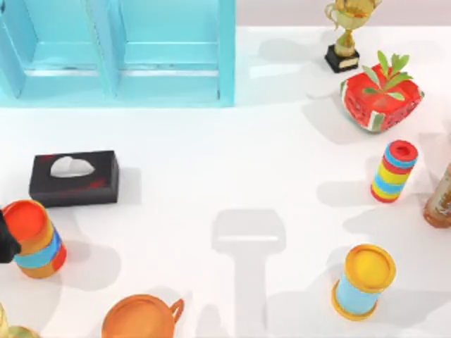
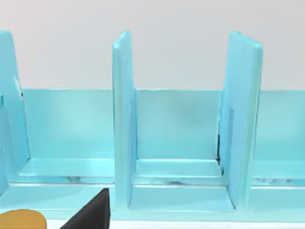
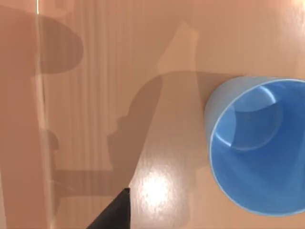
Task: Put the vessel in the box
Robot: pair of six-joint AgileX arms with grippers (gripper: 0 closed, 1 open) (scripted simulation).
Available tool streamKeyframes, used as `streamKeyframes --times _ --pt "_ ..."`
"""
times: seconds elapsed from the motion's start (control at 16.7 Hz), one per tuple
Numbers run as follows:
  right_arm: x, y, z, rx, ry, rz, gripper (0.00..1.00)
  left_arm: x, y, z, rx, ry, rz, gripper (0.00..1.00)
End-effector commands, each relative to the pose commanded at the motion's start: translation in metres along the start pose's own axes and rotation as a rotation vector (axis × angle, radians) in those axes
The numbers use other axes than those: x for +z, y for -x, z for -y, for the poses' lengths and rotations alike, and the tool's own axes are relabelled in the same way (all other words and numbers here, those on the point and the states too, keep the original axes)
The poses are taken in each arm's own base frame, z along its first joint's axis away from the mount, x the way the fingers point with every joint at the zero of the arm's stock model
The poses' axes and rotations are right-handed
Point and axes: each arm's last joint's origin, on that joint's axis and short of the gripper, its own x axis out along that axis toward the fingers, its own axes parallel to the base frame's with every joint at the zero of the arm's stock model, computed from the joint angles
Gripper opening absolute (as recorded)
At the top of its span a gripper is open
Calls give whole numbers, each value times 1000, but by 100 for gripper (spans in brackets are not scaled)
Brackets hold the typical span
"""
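Observation:
The vessel [image 3: 259, 148] is a plain blue cup in the right wrist view. It stands upright on a glossy brown surface with its round rim facing the camera, and nothing is inside it. A dark tip of my right gripper [image 3: 114, 214] pokes in beside it, apart from the cup. The box [image 1: 116, 53] is a light blue open case with upright dividers at the table's far left; the left wrist view looks straight into the box's compartments [image 2: 176, 143]. A black part of my left gripper [image 1: 5, 239] sits at the table's left edge against a striped canister [image 1: 34, 239].
A black tissue box [image 1: 74, 177] lies in front of the blue box. An orange handled cup [image 1: 141, 318] stands front left. More striped canisters stand at the front right [image 1: 363, 282] and right [image 1: 394, 171]. A watermelon planter [image 1: 382, 98], trophy [image 1: 345, 35] and brown bottle [image 1: 440, 201] line the right side.

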Motion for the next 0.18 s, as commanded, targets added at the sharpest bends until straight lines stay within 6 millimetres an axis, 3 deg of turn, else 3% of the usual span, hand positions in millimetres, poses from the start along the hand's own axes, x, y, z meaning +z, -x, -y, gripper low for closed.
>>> streamKeyframes --times 0.18 --pt "0 0 0 0 0 0 100 0 0 0 0 0 0 100"
